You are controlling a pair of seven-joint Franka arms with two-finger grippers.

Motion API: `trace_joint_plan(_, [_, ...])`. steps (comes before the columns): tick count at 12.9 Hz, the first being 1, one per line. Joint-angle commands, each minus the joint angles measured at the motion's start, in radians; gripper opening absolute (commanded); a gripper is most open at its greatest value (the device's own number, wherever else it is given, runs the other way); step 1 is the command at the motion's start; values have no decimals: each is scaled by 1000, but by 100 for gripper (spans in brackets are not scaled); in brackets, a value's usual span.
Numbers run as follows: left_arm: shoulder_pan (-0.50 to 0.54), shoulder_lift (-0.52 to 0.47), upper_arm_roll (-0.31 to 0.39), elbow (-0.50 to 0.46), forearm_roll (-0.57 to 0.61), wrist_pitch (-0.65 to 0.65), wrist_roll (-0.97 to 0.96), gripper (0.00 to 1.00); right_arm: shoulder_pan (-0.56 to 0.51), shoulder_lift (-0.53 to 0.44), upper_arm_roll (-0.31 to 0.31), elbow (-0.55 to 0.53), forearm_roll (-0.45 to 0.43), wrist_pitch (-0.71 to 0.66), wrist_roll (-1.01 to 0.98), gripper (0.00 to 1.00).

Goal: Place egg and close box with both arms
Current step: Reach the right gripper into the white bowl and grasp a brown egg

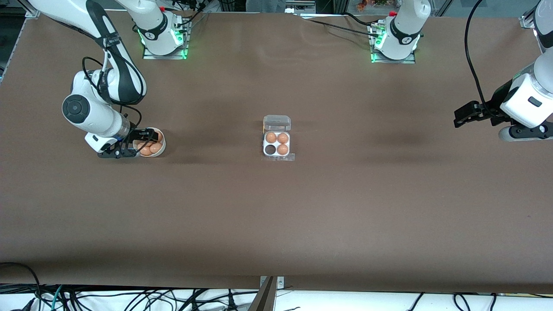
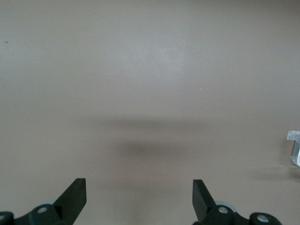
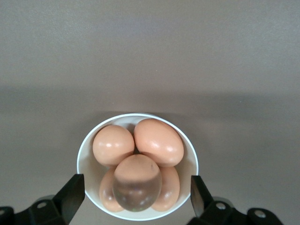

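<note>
R gripper [image 1: 144,144] down over white bowl [image 1: 160,152] at right arm's end of counter [image 1: 276,216], fingers [image 3: 70,194] spread wide either side of bowl rim, nothing gripped. Bowl holds pile of orange-brown eggs; top egg [image 3: 137,180] sits between fingertips in wrist view, lower part looks glassy/grey. Box [image 1: 277,144] mid-counter, well apart from bowl, lid [image 1: 277,123] flipped open toward the bases. 3 cells filled w/ eggs, 1 cell empty (the one nearer front cam, toward right arm's end). L gripper [image 1: 464,115] waits in air over bare counter at left arm's end, fingers [image 2: 75,194] wide, holding nothing. Box edge just visible in L wrist view.
</note>
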Motion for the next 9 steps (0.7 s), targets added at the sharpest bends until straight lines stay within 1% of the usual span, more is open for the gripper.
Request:
trace_joint_plan(1, [4,14,4,31,-19,-17,14,100,-6,11,7,-13,1,38,-13,100])
trace_joint_plan(3, [4,14,4,31,-19,-17,14,100,-5,12,8,-11,1,39,-13,98])
trace_joint_plan(4, [4,14,4,31,-19,-17,14,100,-6,14,8,-11,1,39,-13,94])
trace_joint_plan(5, [4,14,4,31,-19,-17,14,100,-6,15,8,-13,1,38,-13,87])
trace_joint_plan(7, [4,14,4,31,-19,-17,14,100,-6,15,8,-14,1,38,-13,60])
trace_joint_plan(9, [4,14,4,29,-19,-17,14,100,-6,14,8,-16,1,36,-13,46])
